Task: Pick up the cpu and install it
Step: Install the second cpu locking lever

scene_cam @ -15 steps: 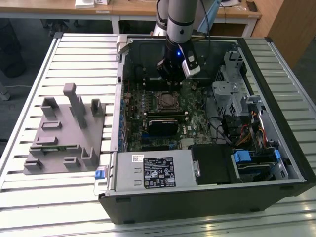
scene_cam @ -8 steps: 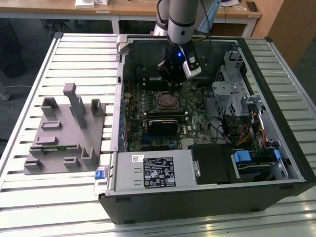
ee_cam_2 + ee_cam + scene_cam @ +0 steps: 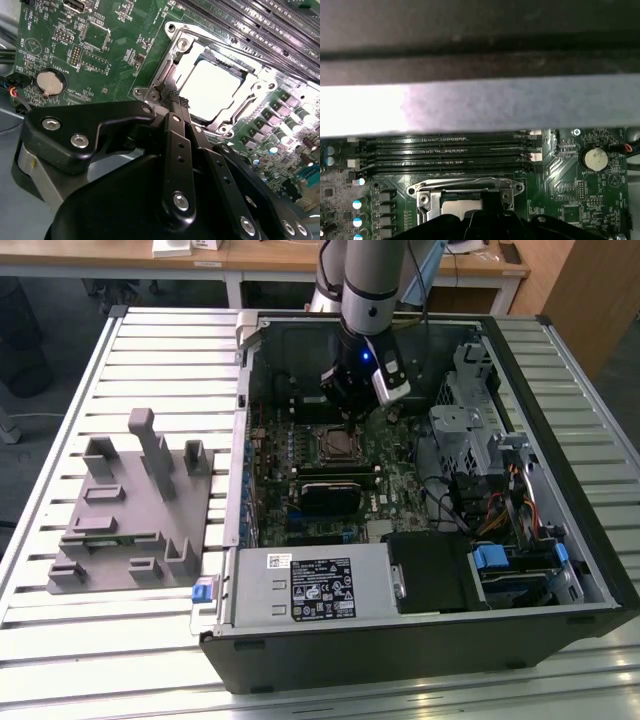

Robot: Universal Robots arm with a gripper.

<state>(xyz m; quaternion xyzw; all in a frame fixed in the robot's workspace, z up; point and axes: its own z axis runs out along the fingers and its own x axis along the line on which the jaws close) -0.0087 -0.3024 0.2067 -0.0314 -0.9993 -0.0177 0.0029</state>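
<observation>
The cpu [image 3: 212, 90] lies flat in the black-framed socket on the green motherboard, its silver-white top facing up; the metal socket frame [image 3: 172, 55] surrounds it. My gripper [image 3: 178, 101] is shut with nothing between its fingers, its tip right at the socket's edge beside the cpu. In the exterior view the gripper [image 3: 350, 412] hangs inside the open computer case just behind the socket with the cpu [image 3: 335, 445]. The first wrist view has the cpu [image 3: 457, 207] partly hidden by the gripper's dark body.
A grey parts fixture [image 3: 130, 510] stands on the slatted table at the exterior view's left. Inside the case are a power supply [image 3: 310, 585], a drive cage [image 3: 480, 440], memory slots [image 3: 450, 152], a coin battery [image 3: 50, 82] and the case wall [image 3: 470, 105].
</observation>
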